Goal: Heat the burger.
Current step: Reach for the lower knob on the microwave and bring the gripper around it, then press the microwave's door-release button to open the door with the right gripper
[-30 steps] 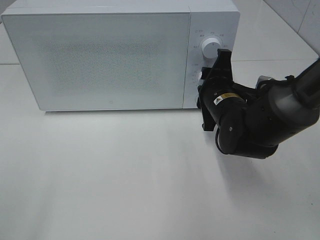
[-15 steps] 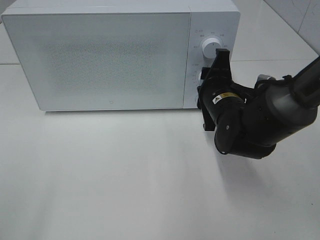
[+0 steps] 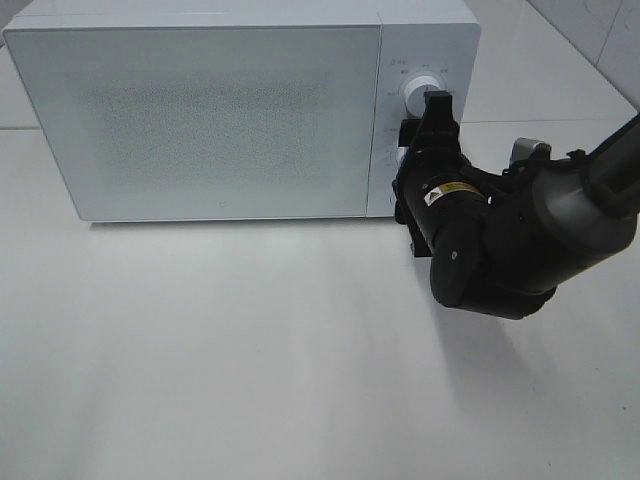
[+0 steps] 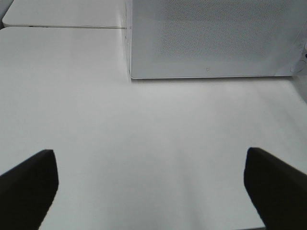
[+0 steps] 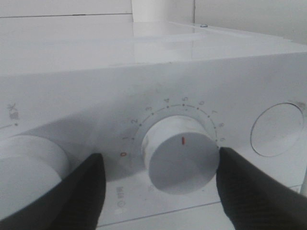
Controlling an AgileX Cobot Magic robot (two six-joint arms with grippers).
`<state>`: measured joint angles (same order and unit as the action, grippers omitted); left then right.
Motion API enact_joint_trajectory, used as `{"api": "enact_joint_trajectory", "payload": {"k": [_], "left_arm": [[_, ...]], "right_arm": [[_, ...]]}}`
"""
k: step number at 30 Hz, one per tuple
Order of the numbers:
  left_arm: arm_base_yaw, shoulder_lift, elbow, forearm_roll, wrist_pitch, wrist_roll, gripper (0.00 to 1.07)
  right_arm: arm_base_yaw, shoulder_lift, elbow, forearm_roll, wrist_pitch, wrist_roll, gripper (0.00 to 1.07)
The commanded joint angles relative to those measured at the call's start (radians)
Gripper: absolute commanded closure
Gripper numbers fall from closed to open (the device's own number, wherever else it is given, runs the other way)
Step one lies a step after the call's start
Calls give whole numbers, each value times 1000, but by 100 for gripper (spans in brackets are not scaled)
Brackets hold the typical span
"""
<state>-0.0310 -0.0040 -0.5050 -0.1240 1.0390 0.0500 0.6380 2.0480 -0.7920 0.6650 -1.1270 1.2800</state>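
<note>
Out in front of the microwave (image 3: 200, 110) the white tabletop (image 3: 250, 350) lies wide open for a reach toward the shut door. At its control panel (image 3: 432, 45) the right arm (image 3: 520, 240) blocks the way, with the right gripper (image 3: 412, 150) spread around the timer dial (image 5: 180, 160).

The microwave (image 3: 220, 110) has a white body that looks like plastic, smooth, with a soft shine; its right side gives pale reflections in the right wrist view. Its door (image 3: 200, 115) has a smooth face with a fine dotted grain; glass or plastic, I cannot tell. The dial (image 5: 181, 153) on its panel is white plastic, smooth and half matt, and the round button (image 5: 277, 129) beside the dial looks the same. The table (image 3: 250, 370) before the microwave is white, smooth and matt. The right arm (image 3: 510, 245) at the panel has a black shell with a dull gloss. The right gripper (image 5: 160, 154) has black, matt fingers (image 5: 249, 191).
</note>
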Motion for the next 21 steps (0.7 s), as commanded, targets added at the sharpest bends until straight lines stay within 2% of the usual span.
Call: {"api": "enact_joint_trajectory", "payload": {"k": [1, 14, 20, 21], "left_arm": [[4, -22, 2, 0, -2, -4, 9], [4, -22, 2, -1, -2, -4, 9], [4, -22, 2, -1, -2, -4, 9], [4, -22, 2, -1, -2, -4, 9]], "right_arm": [[-5, -31, 4, -32, -82, -25, 41], [6, -148, 125, -73, 148, -226, 41], [6, -241, 169, -74, 284, -460, 41], [0, -277, 175, -79, 352, -580, 41]]}}
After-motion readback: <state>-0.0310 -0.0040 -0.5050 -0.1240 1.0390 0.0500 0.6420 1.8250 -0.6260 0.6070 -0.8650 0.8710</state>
